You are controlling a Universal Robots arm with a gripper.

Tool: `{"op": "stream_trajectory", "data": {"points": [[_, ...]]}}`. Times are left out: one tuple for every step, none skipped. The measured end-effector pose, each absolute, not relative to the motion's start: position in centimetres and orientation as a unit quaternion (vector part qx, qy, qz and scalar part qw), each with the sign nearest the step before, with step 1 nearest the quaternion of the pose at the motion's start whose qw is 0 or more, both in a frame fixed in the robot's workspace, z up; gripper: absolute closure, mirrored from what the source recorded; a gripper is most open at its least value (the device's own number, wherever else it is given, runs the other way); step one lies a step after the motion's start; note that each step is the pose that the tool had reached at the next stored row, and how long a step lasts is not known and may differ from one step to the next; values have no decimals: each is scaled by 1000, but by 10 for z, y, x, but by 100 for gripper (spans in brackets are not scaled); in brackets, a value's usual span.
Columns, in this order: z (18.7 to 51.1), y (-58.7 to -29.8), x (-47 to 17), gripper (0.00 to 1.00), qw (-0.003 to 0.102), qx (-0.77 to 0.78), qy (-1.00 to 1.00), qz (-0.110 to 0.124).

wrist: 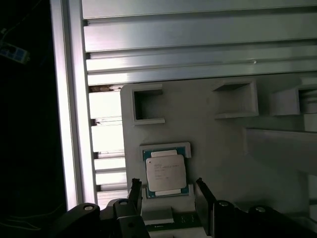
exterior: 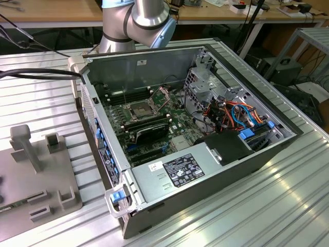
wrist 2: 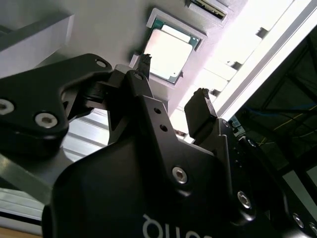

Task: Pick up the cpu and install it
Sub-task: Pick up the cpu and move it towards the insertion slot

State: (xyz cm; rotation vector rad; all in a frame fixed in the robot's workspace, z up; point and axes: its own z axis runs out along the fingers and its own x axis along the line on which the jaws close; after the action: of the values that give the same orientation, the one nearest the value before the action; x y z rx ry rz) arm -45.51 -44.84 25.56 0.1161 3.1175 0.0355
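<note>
Hidden / cut off: arm [exterior: 139, 20] leaves the exterior view at 12 o'clock, so just its upper joints are seen. Grey fixture plate [exterior: 23, 170] sits at the exterior view's left, approx 8 o'clock from the open PC case [exterior: 216, 164], and is clipped by the frame edge. In both wrist views the black gripper body covers the near part of the plate. In the second wrist view one fingertip overlaps a corner of the cpu [wrist 2: 168, 53].

Gripper [wrist: 167, 182]: fingers [wrist: 202, 191] apart, gap a bit wider than the chip. Nothing between the pads, nothing held. Tips hang over the plate, one each side of the cpu's near edge. No contact w/ the chip visible.

Cpu: lies flat, silver lid up, in a shallow square pocket of the plate, green rim showing round the lid. It is outside the case. Socket [exterior: 140, 109] on the motherboard, approx 10 o'clock from case centre, has its metal frame [exterior: 163, 95] flipped up at its 1 o'clock.

Writing: several dark print lines on the cpu lid, can't make out. Black printed label [exterior: 180, 169] on the power supply at 6 o'clock in the case, small white sticker [exterior: 155, 166] just beside it. White lettering [wrist 2: 168, 229] on the gripper body, cut by the frame edge.
</note>
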Motion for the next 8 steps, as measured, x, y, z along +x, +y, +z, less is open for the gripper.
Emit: {"op": "stream_trajectory", "data": {"points": [[255,-448,-455,44,11,37,999,11],[254,-448,-455,44,11,37,999,11],[254,-448,-455,44,11,37,999,11],[253,-448,-455,44,11,37,999,11],[251,-448,-455,44,11,37,999,11],[251,-448,-455,44,11,37,999,11],[250,-448,-455,44,11,37,999,11],[249,-448,-455,44,11,37,999,11]]}}
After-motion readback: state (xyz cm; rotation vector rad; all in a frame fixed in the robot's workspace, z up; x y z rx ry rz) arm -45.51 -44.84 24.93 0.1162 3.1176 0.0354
